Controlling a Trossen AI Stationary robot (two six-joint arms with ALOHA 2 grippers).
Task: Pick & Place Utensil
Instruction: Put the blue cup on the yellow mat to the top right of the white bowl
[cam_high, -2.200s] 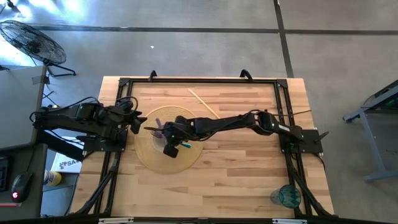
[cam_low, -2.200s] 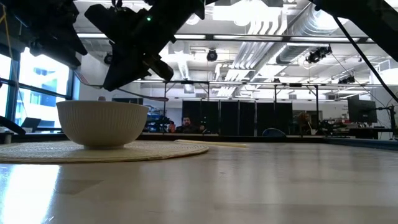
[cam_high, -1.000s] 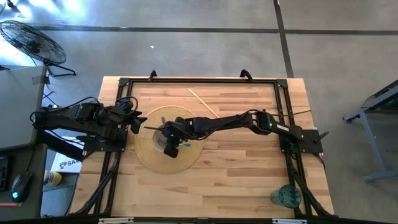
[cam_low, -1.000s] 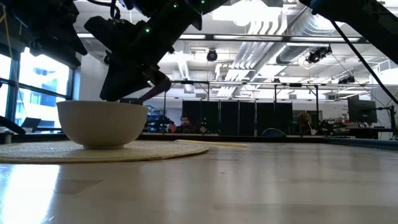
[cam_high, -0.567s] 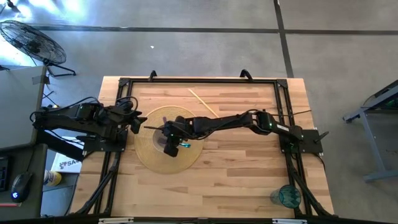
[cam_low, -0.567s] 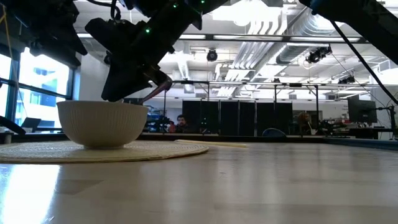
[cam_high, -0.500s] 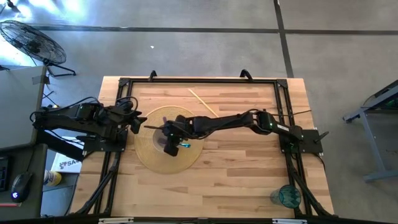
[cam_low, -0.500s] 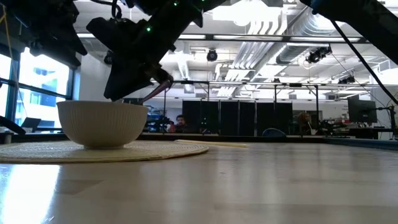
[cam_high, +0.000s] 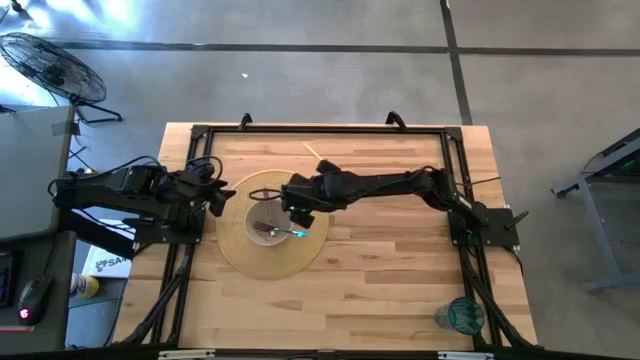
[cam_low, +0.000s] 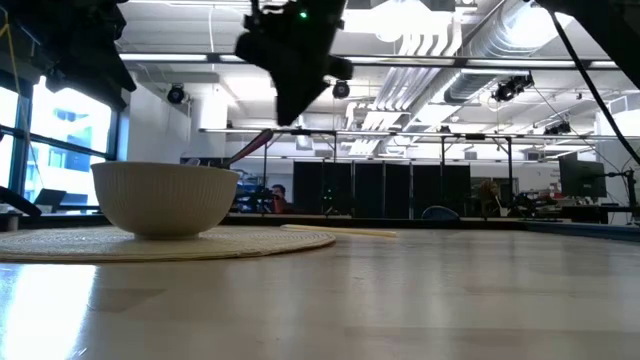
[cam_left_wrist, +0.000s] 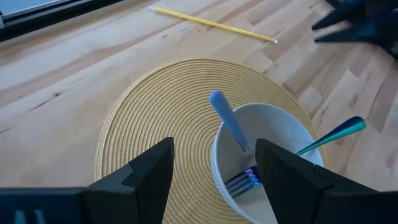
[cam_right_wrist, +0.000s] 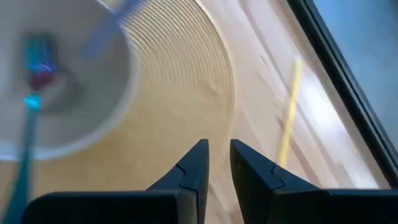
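Your right gripper (cam_high: 296, 205): nearly closed, empty, just beside the bowl (cam_high: 265, 222). Teal fork (cam_left_wrist: 329, 134) lies in the bowl, handle over the rim. Right-wrist view blurs it.

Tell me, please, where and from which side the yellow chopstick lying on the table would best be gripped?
Grip the yellow chopstick near its middle, coming straight down from above with the fingers across its width. It lies flat on the bare wood beyond the woven mat, clear of the bowl, and the right tool is nearest.
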